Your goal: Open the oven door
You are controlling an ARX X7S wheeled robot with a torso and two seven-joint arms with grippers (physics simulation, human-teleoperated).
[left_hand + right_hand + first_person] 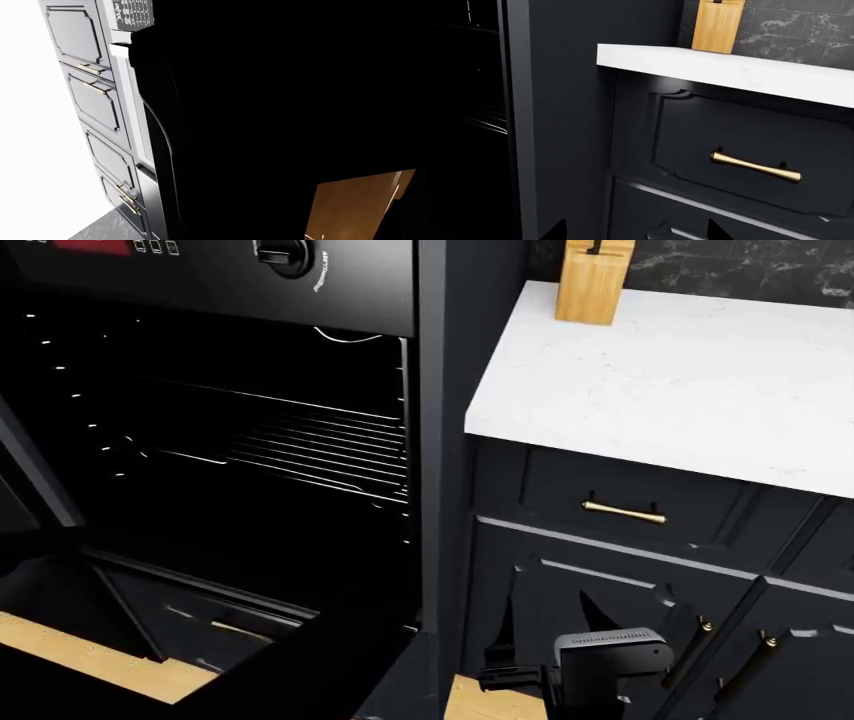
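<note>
The oven door [274, 672] hangs swung down and open at the lower left of the head view, its brownish glass window [74, 652] facing up. The dark oven cavity [200, 470] stands exposed behind it. In the left wrist view the oven door [280, 125] fills most of the picture as a black mass, with a corner of the window [353, 210]. My left gripper cannot be made out against that black. My right gripper [547, 632] is open and empty in front of the navy drawers, right of the oven; its fingertips [557, 231] stand wide apart.
A white countertop [667, 370] with a wooden block [590, 280] lies to the right. Below it are navy drawer fronts with brass handles [623, 510]. The control panel [214, 270] sits above the cavity, wire racks [320, 445] inside. A drawer column [93, 100] flanks the oven.
</note>
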